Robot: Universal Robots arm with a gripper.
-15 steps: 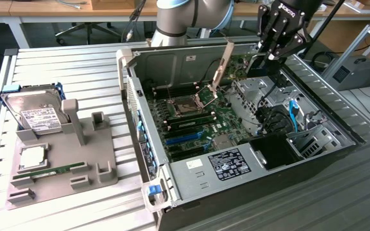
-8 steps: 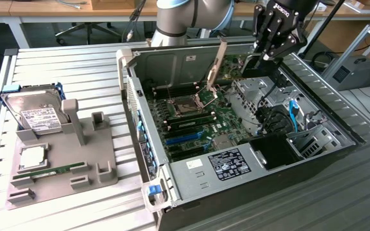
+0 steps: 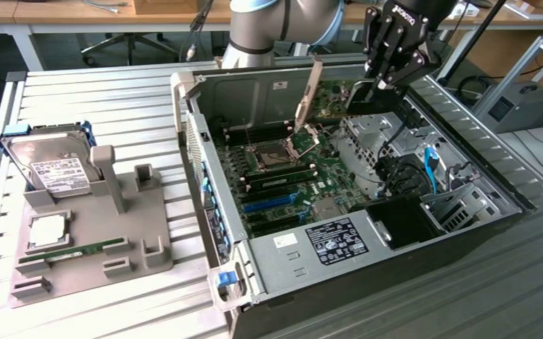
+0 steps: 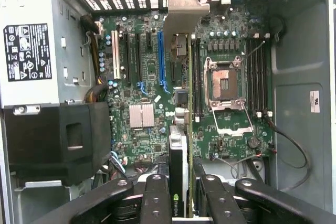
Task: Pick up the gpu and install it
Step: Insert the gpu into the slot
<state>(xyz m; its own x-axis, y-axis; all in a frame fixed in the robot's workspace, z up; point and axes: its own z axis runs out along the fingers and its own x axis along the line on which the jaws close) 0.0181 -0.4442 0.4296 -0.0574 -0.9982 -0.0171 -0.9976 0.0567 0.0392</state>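
Pinching the gpu (image 3: 370,107) in the gripper (image 3: 381,88), upper right of the exterior view, above the PC case (image 3: 238,95). Could totally scrape the motherboard (image 4: 142,77) if lowered off the blue PCIe slot (image 4: 160,59).

The gpu (image 4: 177,161) is partly hidden (pincer (image 4: 184,184) hides its sides).

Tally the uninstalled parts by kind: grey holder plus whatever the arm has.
hard drive: 1
CPU: 1
RAM stick: 1
gpu, gripped in the pincer: 1
Total: 4
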